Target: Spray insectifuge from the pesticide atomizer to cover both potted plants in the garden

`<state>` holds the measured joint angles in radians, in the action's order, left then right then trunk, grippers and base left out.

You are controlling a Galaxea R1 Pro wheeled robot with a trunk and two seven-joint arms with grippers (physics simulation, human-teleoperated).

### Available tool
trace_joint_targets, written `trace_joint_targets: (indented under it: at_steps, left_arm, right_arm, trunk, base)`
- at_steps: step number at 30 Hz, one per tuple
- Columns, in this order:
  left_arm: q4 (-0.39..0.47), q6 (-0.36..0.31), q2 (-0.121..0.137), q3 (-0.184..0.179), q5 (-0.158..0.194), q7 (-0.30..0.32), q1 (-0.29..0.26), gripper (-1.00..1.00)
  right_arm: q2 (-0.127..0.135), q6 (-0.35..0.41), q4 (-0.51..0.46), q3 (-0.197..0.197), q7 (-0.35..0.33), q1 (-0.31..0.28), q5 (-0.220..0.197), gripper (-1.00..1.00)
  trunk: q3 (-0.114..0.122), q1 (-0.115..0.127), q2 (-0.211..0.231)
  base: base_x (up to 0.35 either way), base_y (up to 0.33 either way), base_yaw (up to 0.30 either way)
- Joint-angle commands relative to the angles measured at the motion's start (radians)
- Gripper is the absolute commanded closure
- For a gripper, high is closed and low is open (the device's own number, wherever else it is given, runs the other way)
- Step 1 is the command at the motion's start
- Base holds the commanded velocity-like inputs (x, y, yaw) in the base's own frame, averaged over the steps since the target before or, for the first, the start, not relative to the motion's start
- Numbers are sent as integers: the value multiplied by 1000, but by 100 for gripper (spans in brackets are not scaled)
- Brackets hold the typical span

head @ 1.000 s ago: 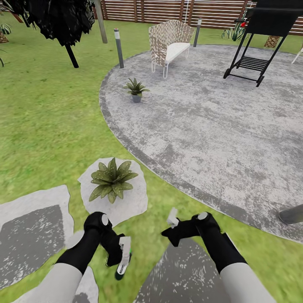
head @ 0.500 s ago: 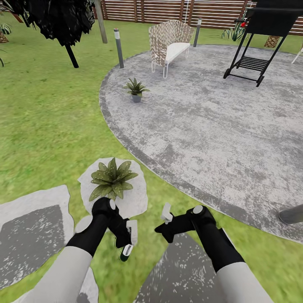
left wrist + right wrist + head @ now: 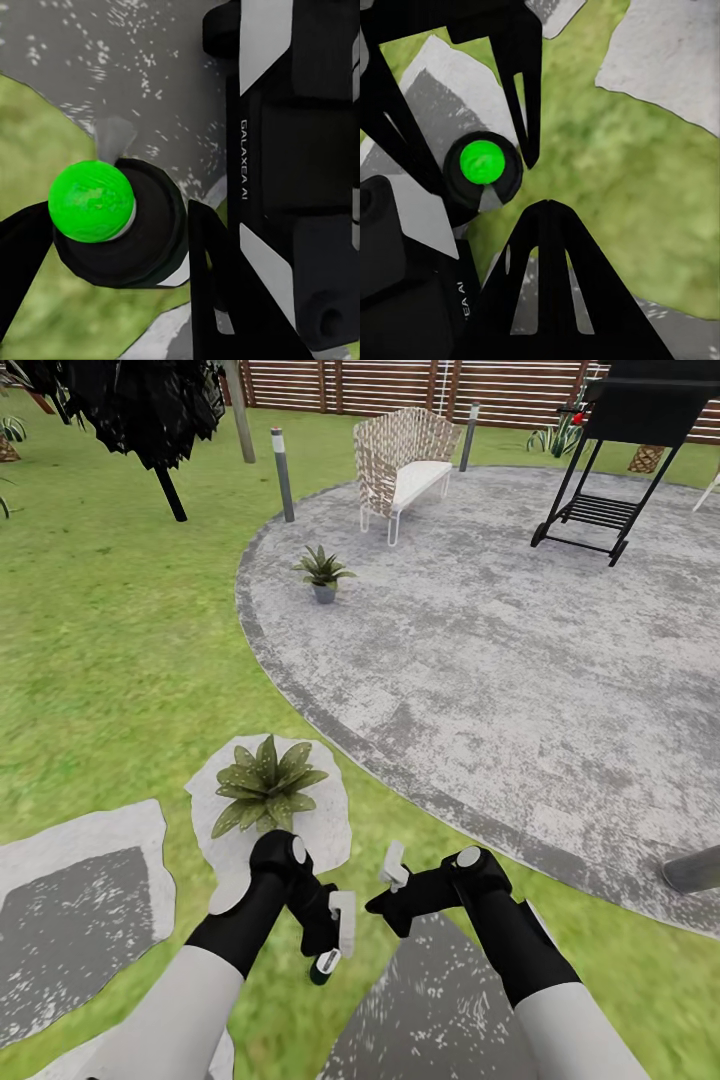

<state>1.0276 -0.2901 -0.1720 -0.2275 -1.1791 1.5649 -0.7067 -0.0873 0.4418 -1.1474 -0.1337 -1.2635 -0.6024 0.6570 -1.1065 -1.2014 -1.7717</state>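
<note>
My left gripper (image 3: 331, 948) is shut on the pesticide atomizer (image 3: 322, 966), held low over the lawn with its dark lower part downward. The left wrist view has the atomizer (image 3: 154, 244) between my two black fingers, with a bright green round spot on its end. My right gripper (image 3: 393, 868) is shut and holds nothing, a hand's width right of the bottle; its joined fingers (image 3: 547, 255) point toward the atomizer (image 3: 484, 169). One potted plant (image 3: 265, 785) stands on a pale stepping stone just ahead of my left wrist. The other potted plant (image 3: 323, 572) stands on the round patio's left edge.
Grey stepping stones (image 3: 75, 900) lie in the grass around my arms. On the patio (image 3: 500, 640) stand a wicker chair (image 3: 405, 460) and a black grill stand (image 3: 610, 470). Bollard lights (image 3: 283, 475), a dark-leaved tree and the slatted fence (image 3: 400, 385) lie farther off.
My left arm has swung right and forward with the atomizer, bringing it closer to the right gripper. The right gripper has shifted slightly left. The plants have not moved.
</note>
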Motion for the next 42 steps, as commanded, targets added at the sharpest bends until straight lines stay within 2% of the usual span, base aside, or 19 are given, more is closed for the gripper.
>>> trace_joint_targets:
  at_steps: [1,4,5,8,10,17,22,26,29,39,40,42]
  left_arm:
    - [1,-11,-2,-1,-5,6,0,100]
    - [3,-11,-2,-1,-5,6,0,100]
    - [3,-11,-2,-1,-5,6,0,100]
    - [4,-11,-2,-1,-5,6,0,100]
    - [5,-11,-2,-1,-5,6,0,100]
    - [7,-10,-2,-1,-4,6,-3,100]
    - [8,-6,-2,-1,-1,6,-32,100]
    - [8,-5,-2,-1,27,6,-34,100]
    - [7,-3,-2,-1,35,6,-34,100]
    - [4,-2,-1,-1,33,6,-34,100]
    - [3,-1,4,0,32,6,-34,100]
    - [1,2,32,0,29,6,-34,100]
  right_arm:
    - [-1,10,-1,0,-5,0,4,100]
    - [-1,10,-2,-1,-5,0,-14,100]
    - [-1,10,-2,-7,-5,0,-35,100]
    - [-1,11,-3,-39,-5,0,-79,100]
    - [0,11,-3,-52,-5,0,-89,100]
    - [0,11,-3,-58,-5,0,-94,100]
    - [2,11,-3,-59,-5,0,-94,100]
    - [3,11,-3,-59,-5,0,-94,100]
    - [3,11,-3,-60,-5,0,-94,100]
    - [3,11,-3,-60,-5,0,-94,100]
    - [3,11,-3,-60,-5,0,-94,100]
    - [3,11,-3,-60,-5,0,-94,100]
  trunk:
    - [-1,0,0]
    - [-1,0,0]
    - [-1,0,0]
    - [-1,0,0]
    - [-1,0,0]
    - [-1,0,0]
    - [-1,0,0]
    - [-1,0,0]
    - [-1,0,0]
    - [-1,0,0]
    - [-1,0,0]
    - [-1,0,0]
  base:
    - [0,0,0]
    - [0,0,0]
    - [0,0,0]
    - [0,0,0]
    - [0,0,0]
    - [0,0,0]
    - [0,0,0]
    - [0,0,0]
    - [0,0,0]
    - [0,0,0]
    - [0,0,0]
    - [0,0,0]
